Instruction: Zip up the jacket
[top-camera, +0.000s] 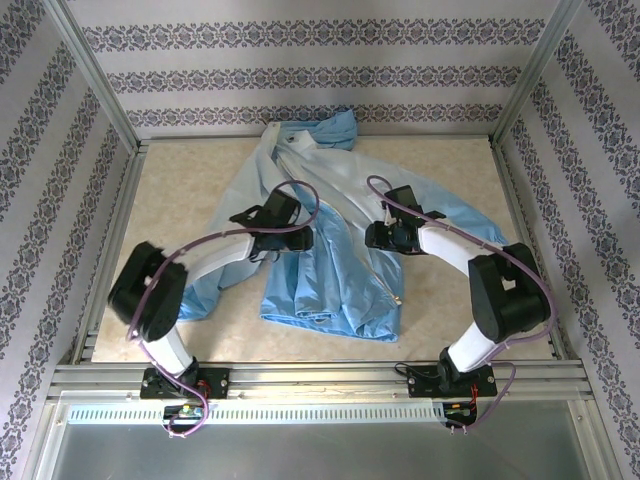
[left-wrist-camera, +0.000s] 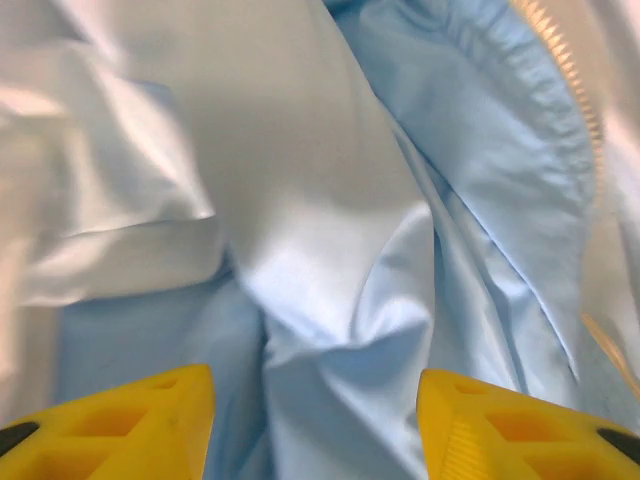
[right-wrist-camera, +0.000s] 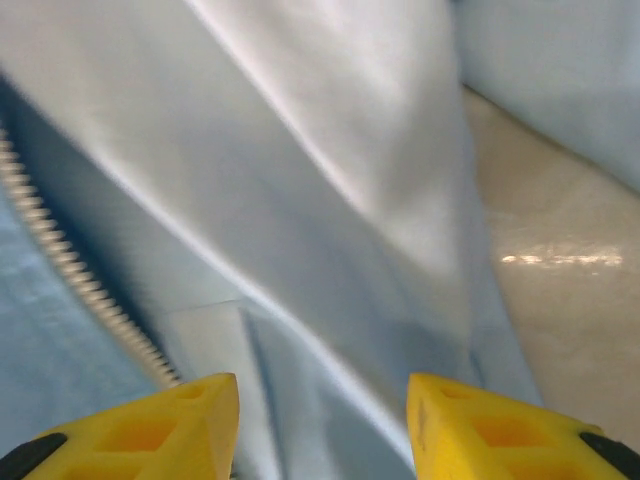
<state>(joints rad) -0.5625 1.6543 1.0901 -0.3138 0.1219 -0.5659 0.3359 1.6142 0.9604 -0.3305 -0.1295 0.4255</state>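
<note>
Overhead rear view; wrist cams close on jacket (top-camera: 330, 290).

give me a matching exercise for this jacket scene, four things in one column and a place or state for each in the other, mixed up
Column one
1. hood
2. left gripper
3. zipper teeth
4. table

Column two
A. beige and bare at the left side in the top view
B. bunched up at the far edge, deeper blue
C. a pale row running down the left of the right wrist view
D. jaws open over the crumpled jacket

Pairs: 1-B, 2-D, 3-C, 4-A
</note>
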